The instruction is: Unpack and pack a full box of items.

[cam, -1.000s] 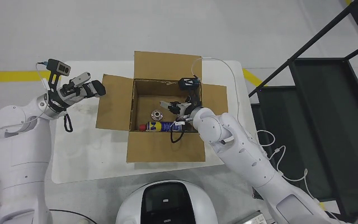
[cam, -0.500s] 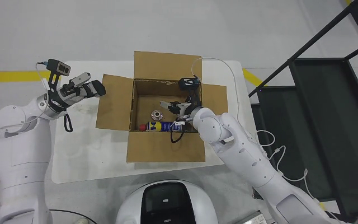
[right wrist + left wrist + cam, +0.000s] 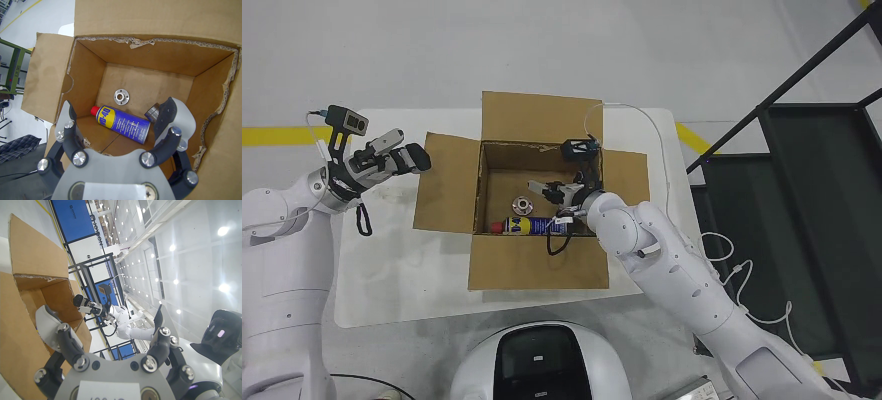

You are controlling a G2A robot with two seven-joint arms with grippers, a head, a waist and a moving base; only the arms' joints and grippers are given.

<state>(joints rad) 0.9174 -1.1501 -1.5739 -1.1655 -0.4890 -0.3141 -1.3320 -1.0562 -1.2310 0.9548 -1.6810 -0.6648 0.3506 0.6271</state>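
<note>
Your right gripper [image 3: 119,104] hangs over the open cardboard box [image 3: 147,60] with its fingers [image 3: 164,113] spread wide and nothing between them. Down on the box floor, the spray can [image 3: 122,125] lies on its side, and in the right wrist view it sits in the gap between the two fingers, clear of both. The can is a smooth blue cylinder with a yellow panel and a red cap. Just beside the cap end you have a flat round metal flange [image 3: 121,97], shiny, with a centre hole and smaller holes around it. Near the can's base a short ribbed metal cylinder [image 3: 152,112] is partly hidden behind one dark finger pad. The box is plain brown corrugated card with ragged, torn top edges and all four flaps folded outward. From the top view the right gripper [image 3: 550,188] is inside the box [image 3: 542,262] opening, above the can [image 3: 532,226] and close to the flange [image 3: 522,206], with the forearm coming in over the right flap. Your left gripper [image 3: 402,158] is held above the white table [image 3: 402,270] just off the box's left flap, aimed toward the box, elbow bent back. In the left wrist view that gripper [image 3: 102,311] also has its fingers wide apart and holds nothing.
</note>
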